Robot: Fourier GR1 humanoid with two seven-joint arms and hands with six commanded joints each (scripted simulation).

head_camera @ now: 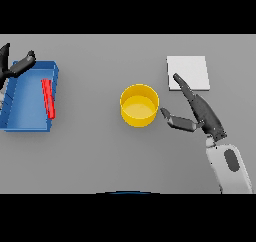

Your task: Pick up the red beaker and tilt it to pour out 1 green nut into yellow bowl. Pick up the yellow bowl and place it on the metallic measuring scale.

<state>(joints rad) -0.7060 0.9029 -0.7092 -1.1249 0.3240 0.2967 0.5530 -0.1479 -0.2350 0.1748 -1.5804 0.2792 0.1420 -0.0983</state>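
Right forearm (230, 168): white casing, rounded, with a dark grey oval inset on its upper face. Right hand (202, 113): dark grey, slender segmented fingers and thumb. Left hand (15, 66): same dark grey, only partly in view.

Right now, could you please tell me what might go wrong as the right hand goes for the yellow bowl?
1. The right hand is open beside the yellow bowl, fingers not around it; closing too early could push it away.
2. The metallic scale lies just behind that hand, so a lifted bowl might clip its edge.
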